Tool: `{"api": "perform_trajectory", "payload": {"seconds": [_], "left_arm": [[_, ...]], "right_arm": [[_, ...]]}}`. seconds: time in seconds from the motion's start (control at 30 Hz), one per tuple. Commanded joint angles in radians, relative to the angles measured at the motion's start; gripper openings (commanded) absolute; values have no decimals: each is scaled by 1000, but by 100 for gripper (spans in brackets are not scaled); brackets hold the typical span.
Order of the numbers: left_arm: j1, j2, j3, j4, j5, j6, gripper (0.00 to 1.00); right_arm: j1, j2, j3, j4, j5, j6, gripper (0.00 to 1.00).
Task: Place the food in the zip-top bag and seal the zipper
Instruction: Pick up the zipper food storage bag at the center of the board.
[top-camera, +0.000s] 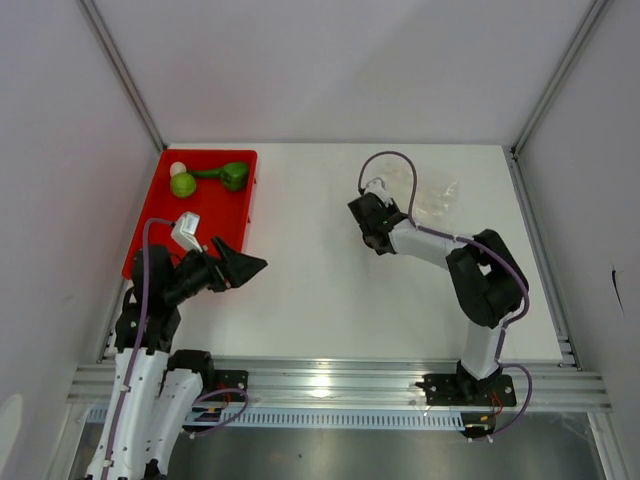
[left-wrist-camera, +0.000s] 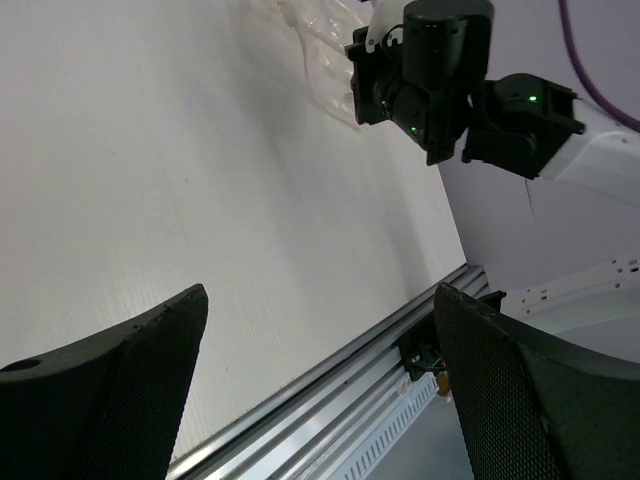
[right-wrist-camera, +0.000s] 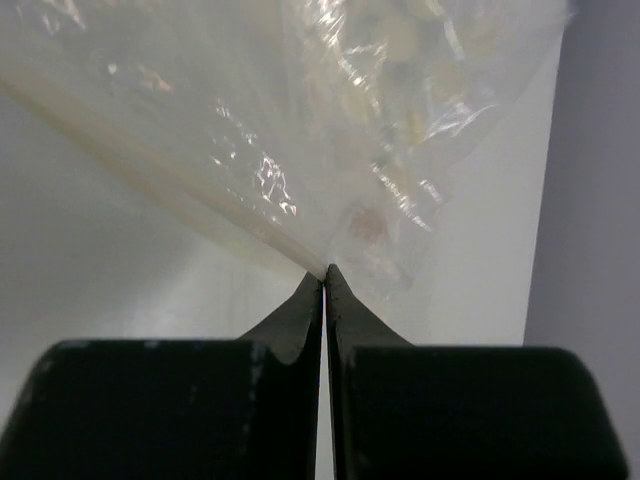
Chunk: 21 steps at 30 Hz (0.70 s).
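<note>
The food lies in the red tray (top-camera: 225, 215) at the back left: a lime-green ball (top-camera: 183, 185), a small white ball (top-camera: 178, 169) and a dark green stemmed pepper piece (top-camera: 230, 175). The clear zip-top bag (top-camera: 436, 200) lies crinkled on the table at the back right; it also shows in the left wrist view (left-wrist-camera: 318, 60). My right gripper (right-wrist-camera: 325, 272) is shut, pinching the edge of the bag (right-wrist-camera: 300, 120) at the whitish zipper strip (right-wrist-camera: 180, 190). It sits at the bag's left side (top-camera: 378, 205). My left gripper (top-camera: 243, 266) is open and empty, just right of the tray's near corner, and it also shows in its wrist view (left-wrist-camera: 320, 300).
Grey walls close in the white table on the left, back and right. An aluminium rail (top-camera: 330, 385) runs along the near edge. The right arm's elbow (top-camera: 488, 280) stands over the right side of the table.
</note>
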<state>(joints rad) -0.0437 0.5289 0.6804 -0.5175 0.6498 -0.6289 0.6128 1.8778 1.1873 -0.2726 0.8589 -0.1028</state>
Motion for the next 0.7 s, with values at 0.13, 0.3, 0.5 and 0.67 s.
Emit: {"api": "perform_trajectory", "payload": {"seconds": [0.13,0.3,0.5,0.67], "left_arm": [[-128,39,-42,204,5,-58,91],[-349,166,-19,286,-168,-63,91],[-439,282,18,347,-262,-78,91],[-513,327,79,333,-358,-63,91]], "right_arm": [[76,-203,242,-345,-383,360,0],[73,-310,278,-399,-700,512,0],[143,-306,304,-458,-773,613,0],[232,-289,316,-475,-735,663,0]]}}
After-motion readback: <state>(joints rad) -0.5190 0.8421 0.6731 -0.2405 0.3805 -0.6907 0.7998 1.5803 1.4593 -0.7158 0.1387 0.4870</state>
